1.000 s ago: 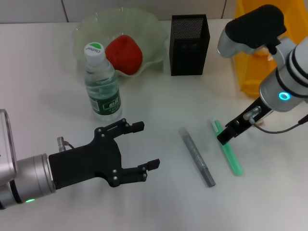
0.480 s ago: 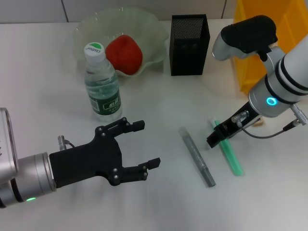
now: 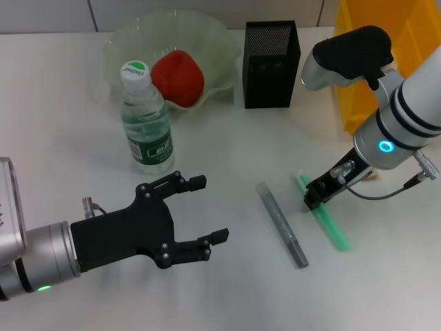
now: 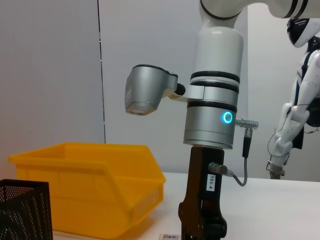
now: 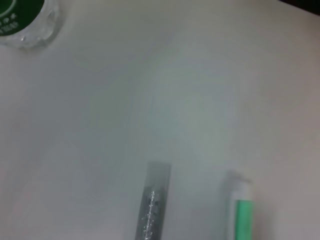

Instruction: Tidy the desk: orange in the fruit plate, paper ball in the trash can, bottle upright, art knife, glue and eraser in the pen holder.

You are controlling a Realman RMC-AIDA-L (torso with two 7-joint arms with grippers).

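Note:
The orange (image 3: 178, 77) lies in the pale-green fruit plate (image 3: 220, 34) at the back. In front of it the bottle (image 3: 146, 121) stands upright, its label also in the right wrist view. The black mesh pen holder (image 3: 271, 63) and the yellow trash can (image 3: 358, 103) are at the back right. A grey stick (image 3: 281, 224) and a green stick (image 3: 329, 222) lie on the table; I cannot tell which is the art knife or the glue. My right gripper (image 3: 317, 196) is down at the green stick's far end. The beige eraser (image 3: 373, 175) peeks out behind that arm. My left gripper (image 3: 208, 209) hovers open at the front left, holding nothing. The paper ball is out of view.
The trash can (image 4: 85, 185) and the pen holder (image 4: 25, 210) also show in the left wrist view, with the right arm (image 4: 210, 115) standing beside them. The two sticks (image 5: 150, 210) (image 5: 242, 215) lie side by side a short gap apart.
The right arm has shifted left, toward the table's middle, keeping its gripper tip at the green stick's far end. The left arm has not moved.

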